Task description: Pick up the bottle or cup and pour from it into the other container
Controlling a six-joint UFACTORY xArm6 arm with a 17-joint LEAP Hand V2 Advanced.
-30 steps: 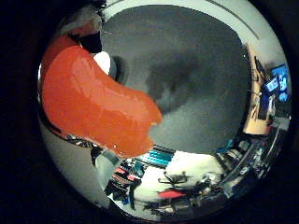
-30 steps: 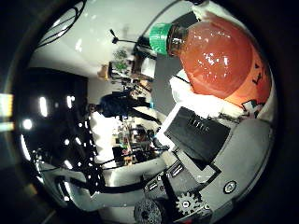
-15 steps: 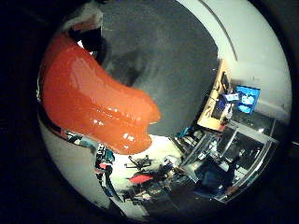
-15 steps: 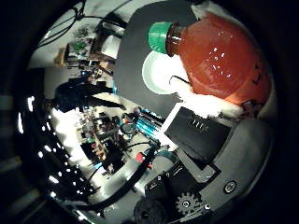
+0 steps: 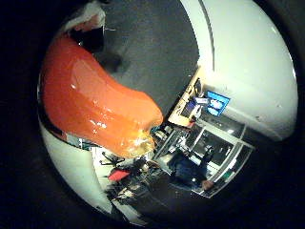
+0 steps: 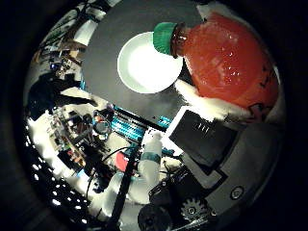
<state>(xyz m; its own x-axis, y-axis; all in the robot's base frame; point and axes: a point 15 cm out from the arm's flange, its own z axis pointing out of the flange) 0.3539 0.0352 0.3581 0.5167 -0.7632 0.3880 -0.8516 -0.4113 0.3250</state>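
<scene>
Thumb-side view, left to right: cluttered room at the left edge, then a dark counter across the upper middle. A white cup, seen from above with its round mouth facing the camera, sits on that counter. The green cap of the orange drink bottle overlaps the cup's rim in the picture, cap still on. The bottle body fills the upper right, close to the palm, tilted with its neck toward the cup. White and black parts of the hand press along the bottle's lower side, fingers wrapped round it. Little-finger-side view: the same orange bottle fills the left half, dark counter behind it, white wall and a blue monitor to the right.
</scene>
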